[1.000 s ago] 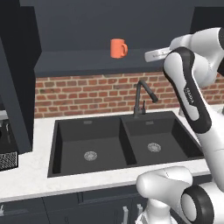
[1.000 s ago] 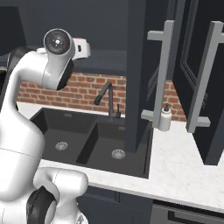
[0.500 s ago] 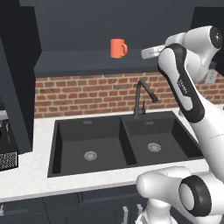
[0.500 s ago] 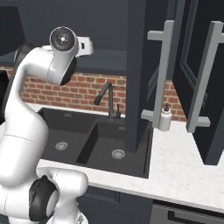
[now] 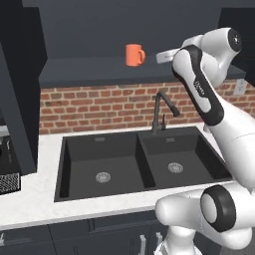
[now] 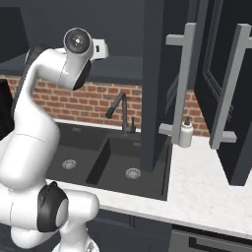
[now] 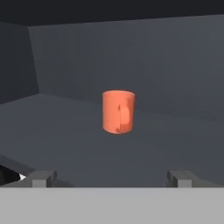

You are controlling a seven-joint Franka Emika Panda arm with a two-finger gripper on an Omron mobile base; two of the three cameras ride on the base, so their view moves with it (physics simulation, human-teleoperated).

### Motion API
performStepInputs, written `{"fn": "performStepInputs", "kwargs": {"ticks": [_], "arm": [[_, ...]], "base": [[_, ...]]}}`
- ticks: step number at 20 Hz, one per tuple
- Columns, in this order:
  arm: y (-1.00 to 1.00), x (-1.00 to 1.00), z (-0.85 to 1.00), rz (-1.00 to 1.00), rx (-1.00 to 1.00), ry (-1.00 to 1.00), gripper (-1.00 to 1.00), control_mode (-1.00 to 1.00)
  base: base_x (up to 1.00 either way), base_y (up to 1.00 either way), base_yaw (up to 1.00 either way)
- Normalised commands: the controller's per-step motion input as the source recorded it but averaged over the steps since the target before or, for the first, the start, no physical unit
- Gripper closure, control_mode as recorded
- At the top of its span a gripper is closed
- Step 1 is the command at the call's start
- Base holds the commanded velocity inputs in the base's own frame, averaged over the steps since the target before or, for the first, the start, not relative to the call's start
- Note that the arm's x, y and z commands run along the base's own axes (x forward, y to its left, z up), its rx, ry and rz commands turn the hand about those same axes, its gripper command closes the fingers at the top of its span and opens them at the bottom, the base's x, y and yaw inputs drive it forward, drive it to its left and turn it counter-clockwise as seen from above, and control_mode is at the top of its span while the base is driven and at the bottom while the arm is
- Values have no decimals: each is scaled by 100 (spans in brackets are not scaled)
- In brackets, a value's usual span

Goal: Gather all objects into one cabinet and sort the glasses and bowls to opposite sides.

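Observation:
An orange mug (image 5: 134, 54) stands upright on the dark inner shelf (image 5: 89, 72) of the open cabinet above the sink. In the hand view the mug (image 7: 118, 111) sits dead ahead, its handle turned toward me, some way beyond my gripper (image 7: 113, 178). The gripper is open, its fingertips (image 7: 42, 176) wide apart with nothing between them. In the left base view my white hand (image 5: 165, 56) hovers at shelf height just right of the mug, apart from it. The cabinet's tall doors with pale bar handles (image 6: 181, 83) hang open at the right.
Below the shelf are a black double sink (image 5: 139, 162) with a dark faucet (image 5: 160, 112) and a brick backsplash. A white soap bottle (image 6: 185, 133) stands on the white counter (image 6: 206, 192) by the open doors. A dark appliance (image 5: 7, 167) sits at the far left.
The arm has swung left, bringing the hand a little closer to the orange mug at shelf height. The jaws stay wide open and the mug has not moved.

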Motion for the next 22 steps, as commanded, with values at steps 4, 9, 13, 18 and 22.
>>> {"fn": "performStepInputs", "kwargs": {"ticks": [4,9,13,18,22], "arm": [[0,38,0,0,0,1,-100,-100],[0,32,0,0,0,1,-100,-100],[0,33,0,0,0,3,-100,-100],[2,37,0,0,0,6,-100,-100],[14,44,-2,0,-1,6,-100,-100]], "base": [[0,0,0],[0,0,0],[0,0,0],[0,0,0],[0,0,0]]}}
